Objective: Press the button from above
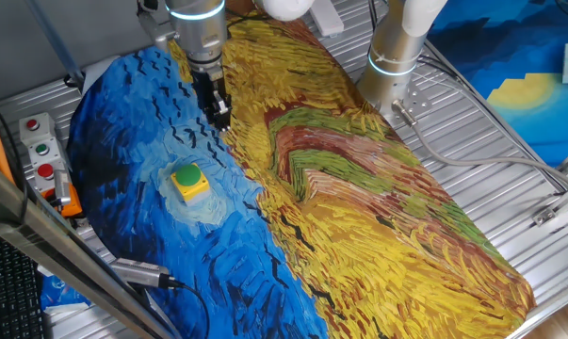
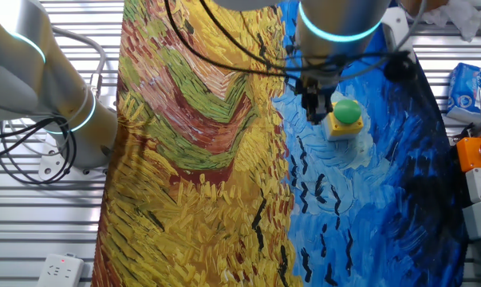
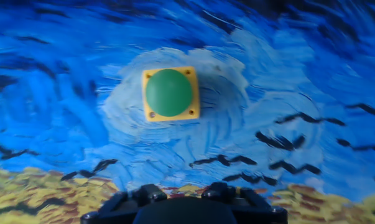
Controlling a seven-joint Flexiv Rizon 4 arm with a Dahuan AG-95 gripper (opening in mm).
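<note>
Hanging above the painted cloth [image 1: 359,188], the claw [image 1: 220,117] points straight down from the silver wrist of the arm [image 1: 197,28], with its dark fingers over the line where the blue swirls meet the yellow field. The fingers stand about half open, though in both fixed views they read as one dark mass; the hand view shows the blurred black base of the claw [image 3: 184,205] at its lower edge, with the fingertips apart. Ahead of the claw and lower down sits the button [image 1: 186,175], a round green cap on a yellow square box [image 1: 195,187], resting flat on a pale whitish swirl of the blue part of the cloth. Claw and button are apart; in the other fixed view the claw [image 2: 313,108] hangs just beside the button [image 2: 348,112], near the box's edge and not over the cap. From the hand view the button [image 3: 169,93] lies forward of the fingers, its cap filling most of the box top. Well away from the claw, beyond the button at the table edge, stands a grey control box [image 1: 40,151] with small green and red buttons.
</note>
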